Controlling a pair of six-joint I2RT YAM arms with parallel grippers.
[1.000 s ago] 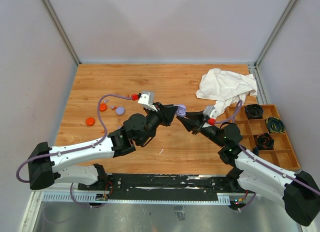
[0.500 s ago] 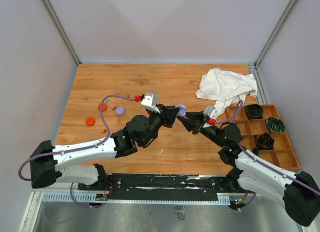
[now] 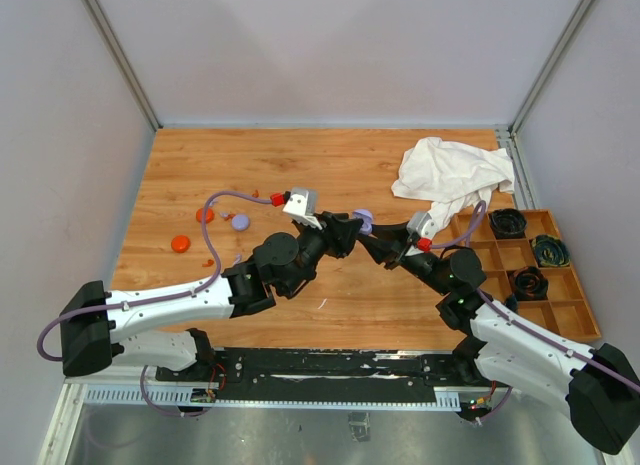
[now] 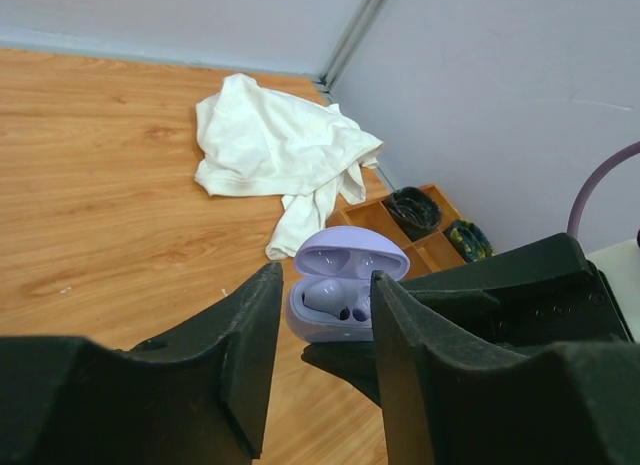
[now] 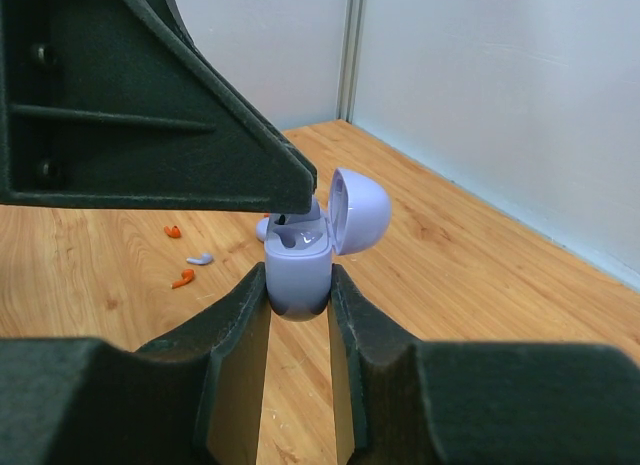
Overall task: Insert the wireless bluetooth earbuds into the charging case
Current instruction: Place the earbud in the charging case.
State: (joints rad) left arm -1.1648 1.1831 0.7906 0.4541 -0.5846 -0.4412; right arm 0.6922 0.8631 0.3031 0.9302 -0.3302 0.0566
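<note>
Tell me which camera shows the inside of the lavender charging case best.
Left wrist: it looks straight into the open charging case, lid raised, inner hollows visible. Right wrist shows it side-on, clamped in the right gripper, with the interior mostly hidden. Top external shows only a small lavender patch.

Open lavender charging case in right claw, loose earbuds behind.
</note>
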